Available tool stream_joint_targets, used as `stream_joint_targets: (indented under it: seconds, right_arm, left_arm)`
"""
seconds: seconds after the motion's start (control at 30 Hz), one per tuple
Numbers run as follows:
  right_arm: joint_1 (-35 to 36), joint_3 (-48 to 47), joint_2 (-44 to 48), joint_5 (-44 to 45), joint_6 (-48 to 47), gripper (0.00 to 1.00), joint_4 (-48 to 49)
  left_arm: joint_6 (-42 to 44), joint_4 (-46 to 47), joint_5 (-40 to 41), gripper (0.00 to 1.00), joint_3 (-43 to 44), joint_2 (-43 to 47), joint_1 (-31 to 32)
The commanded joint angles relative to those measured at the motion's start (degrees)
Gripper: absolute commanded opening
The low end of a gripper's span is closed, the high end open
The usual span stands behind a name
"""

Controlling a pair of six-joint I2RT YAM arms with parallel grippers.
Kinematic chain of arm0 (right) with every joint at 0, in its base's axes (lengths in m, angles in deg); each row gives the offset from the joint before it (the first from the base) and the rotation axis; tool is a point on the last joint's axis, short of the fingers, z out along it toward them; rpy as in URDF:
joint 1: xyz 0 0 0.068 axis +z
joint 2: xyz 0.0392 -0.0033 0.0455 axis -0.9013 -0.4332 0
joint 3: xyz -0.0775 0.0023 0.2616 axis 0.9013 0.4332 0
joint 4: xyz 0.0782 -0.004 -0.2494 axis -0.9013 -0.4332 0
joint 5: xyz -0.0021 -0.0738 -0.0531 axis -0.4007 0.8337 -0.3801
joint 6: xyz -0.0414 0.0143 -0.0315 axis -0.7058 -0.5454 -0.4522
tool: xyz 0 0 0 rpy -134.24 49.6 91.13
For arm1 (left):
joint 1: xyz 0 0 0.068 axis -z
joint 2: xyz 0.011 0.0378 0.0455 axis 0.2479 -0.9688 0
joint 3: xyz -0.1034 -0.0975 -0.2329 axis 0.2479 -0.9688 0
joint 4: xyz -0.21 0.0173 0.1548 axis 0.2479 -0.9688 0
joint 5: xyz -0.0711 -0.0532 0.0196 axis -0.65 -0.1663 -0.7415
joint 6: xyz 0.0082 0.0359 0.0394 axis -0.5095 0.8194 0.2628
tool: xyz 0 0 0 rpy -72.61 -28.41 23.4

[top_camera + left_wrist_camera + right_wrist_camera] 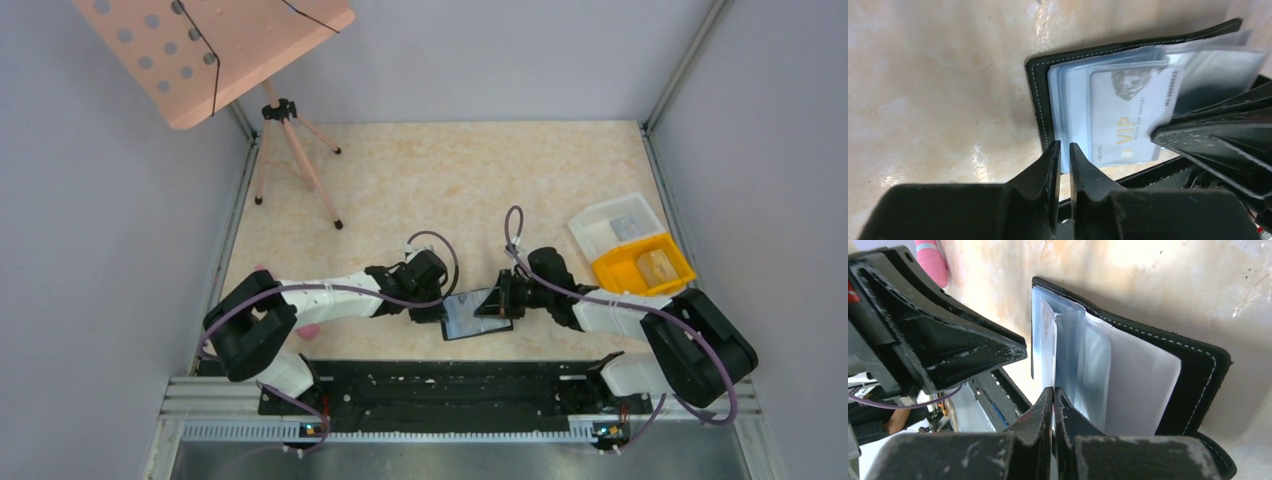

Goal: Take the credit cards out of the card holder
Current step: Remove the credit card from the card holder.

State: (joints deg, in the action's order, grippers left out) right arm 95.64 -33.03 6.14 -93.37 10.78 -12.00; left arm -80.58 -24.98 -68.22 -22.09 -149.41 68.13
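Observation:
The black card holder (pixel 462 318) lies open on the table between both grippers, its stitched cover (pixel 1038 100) flat and clear plastic sleeves (pixel 1098 375) fanned up. A white credit card (pixel 1128 110) with gold "VIP" print sits in the front sleeve and sticks out a little past its right edge. My left gripper (pixel 1064 150) has its jaws almost together on the sleeves' lower-left corner. My right gripper (pixel 1053 392) is shut on the card's thin edge; its fingers (pixel 1208 140) cover the card's lower-right corner. Any other cards are hidden in the sleeves.
A yellow bin (pixel 645 265) and a clear plastic tray (pixel 615 225) stand at the right wall. A pink music stand (pixel 290 150) on a tripod is at the back left. A pink object (pixel 308 330) lies by the left arm. A black rail (pixel 440 385) runs along the near edge.

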Motion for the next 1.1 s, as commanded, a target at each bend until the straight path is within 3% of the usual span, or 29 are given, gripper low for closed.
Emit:
stream_joint_targets:
  seconds: [0.0, 0.2, 0.43, 0.5, 0.6, 0.7, 1.07]
  right_arm:
    - [-0.6, 1.4, 0.7, 0.1, 0.1, 0.0, 2.8]
    - [-0.6, 2.5, -2.2, -2.3, 1.2, 0.0, 7.4]
    - [-0.6, 2.2, -1.0, -1.6, -0.6, 0.0, 4.2]
    - [-0.6, 2.5, -0.2, -1.8, -0.5, 0.0, 4.1]
    - [-0.7, 2.7, 1.3, -1.1, -0.1, 0.1, 3.2]
    - [-1.5, 2.3, 1.9, -0.7, -0.6, 0.0, 2.1]
    - [-5.1, 4.3, 5.9, -2.6, 0.7, 0.01, 0.6]
  left_arm:
    - [-0.5, -1.9, 2.5, 0.18, 3.0, 3.5, 0.1]
    - [-0.6, 4.4, 0.1, 0.2, 2.1, 3.9, 0.1]
    - [0.9, 11.7, -4.2, 0.17, 1.7, -3.8, 0.1]
    - [1.0, 12.0, -4.1, 0.16, 1.7, -5.4, 0.1]
    - [0.8, 10.8, -2.9, 0.15, 1.4, -6.4, 0.1]
    - [0.7, 9.7, -1.9, 0.15, 0.4, -6.0, 0.1]
    - [0.4, 7.5, 0.1, 0.14, -1.6, -5.9, 0.1]
